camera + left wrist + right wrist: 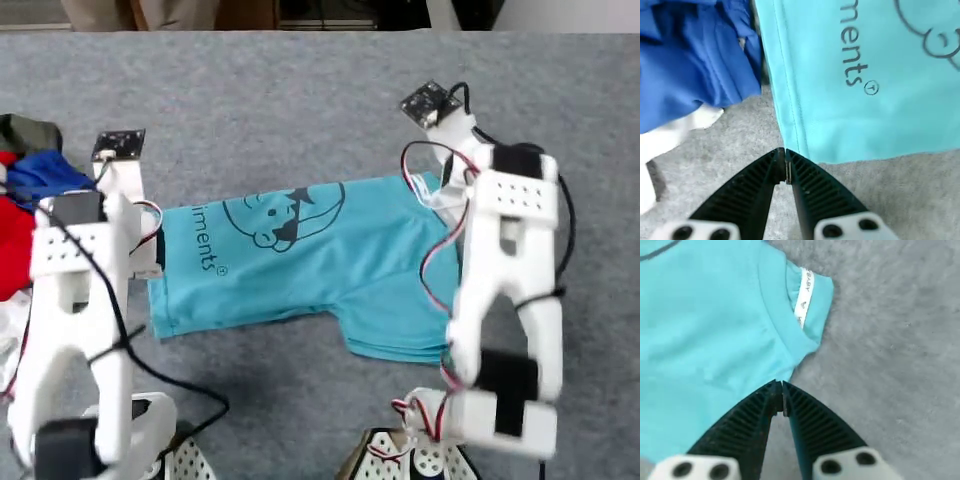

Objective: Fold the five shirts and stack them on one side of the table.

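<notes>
A teal shirt (300,255) with a dark animal print lies spread flat across the middle of the grey table. Its hem points to the left arm and its collar to the right arm. My left gripper (785,165) is shut, its tips empty above the hem's edge (790,125) near the corner. In the high view the left gripper (155,255) sits at the shirt's left edge. My right gripper (779,392) is shut and empty above the shirt's edge just below the collar (790,325) with its white label. From above, the right gripper (440,195) is at the shirt's right end.
A heap of other shirts lies at the table's left edge: blue (40,175), red (12,240) and dark green (25,130). The blue cloth (690,60) and a white one (670,130) lie close beside the teal hem. Bare grey table (300,100) stretches behind the shirt.
</notes>
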`<state>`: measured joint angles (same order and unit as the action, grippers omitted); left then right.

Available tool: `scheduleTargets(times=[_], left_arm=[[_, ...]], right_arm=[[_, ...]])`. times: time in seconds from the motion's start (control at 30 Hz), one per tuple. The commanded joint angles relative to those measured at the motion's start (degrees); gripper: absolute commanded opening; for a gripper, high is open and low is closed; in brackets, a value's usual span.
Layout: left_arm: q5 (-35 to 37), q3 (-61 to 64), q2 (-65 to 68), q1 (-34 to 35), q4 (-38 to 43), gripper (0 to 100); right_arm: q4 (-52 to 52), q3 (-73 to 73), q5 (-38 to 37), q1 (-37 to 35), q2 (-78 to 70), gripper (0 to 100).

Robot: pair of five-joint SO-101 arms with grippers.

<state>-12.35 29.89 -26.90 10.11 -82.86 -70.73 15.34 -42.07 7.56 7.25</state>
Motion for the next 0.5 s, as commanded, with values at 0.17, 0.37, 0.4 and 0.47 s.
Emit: scheduleTargets(times=[0.17, 0.37, 0.4, 0.47], left_arm=[[-0.09, 24.44, -12.44, 3.43, 19.52, 2], [1.67, 32.18, -8.31, 7.21, 32.88, 2], [2.81, 32.70, -7.08, 7.74, 34.55, 2], [4.84, 34.11, -4.26, 8.18, 38.59, 2]], right_arm=[[-1.49, 22.99, -17.67, -2.51, 19.82, 0.9], [-1.41, 35.74, -23.03, -10.95, 25.54, 14.1], [-1.41, 36.97, -23.47, -12.53, 25.54, 16.6], [-1.32, 39.08, -24.18, -15.16, 25.10, 17.2]])
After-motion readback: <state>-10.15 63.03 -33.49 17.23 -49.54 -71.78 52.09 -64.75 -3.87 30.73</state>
